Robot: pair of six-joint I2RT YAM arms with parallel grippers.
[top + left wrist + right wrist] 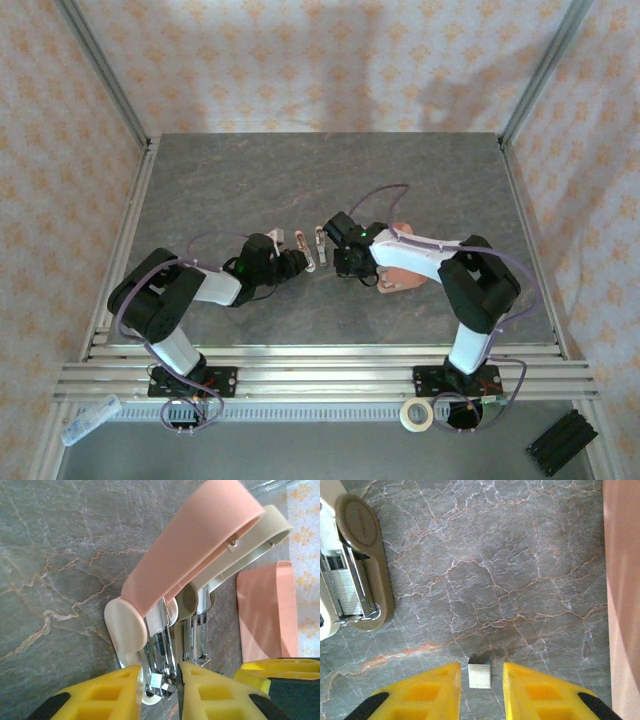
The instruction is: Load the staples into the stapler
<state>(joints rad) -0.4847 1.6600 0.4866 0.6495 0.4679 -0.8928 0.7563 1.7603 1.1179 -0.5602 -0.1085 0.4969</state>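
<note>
A pink mini stapler (195, 545) lies opened on the table, its cream base (125, 625) and metal magazine showing. My left gripper (160, 690) is part open around the near end of that magazine (161, 682). An olive mini stapler (240, 545) lies opened right beside it, and in the right wrist view this olive stapler (367, 560) is at the far left. A small silvery strip of staples (480, 675) lies between the fingers of my right gripper (481, 680), which is open with a gap on both sides. From above, both grippers (303, 262) (338, 262) meet at the two staplers (312, 248).
The salmon-pink tray (402, 272) lies just right of the staplers, under the right arm, its edge close to my right gripper (623, 605). A tape roll (416, 414), a black block (560, 442) and a clear packet (90, 420) sit below the table's near rail.
</note>
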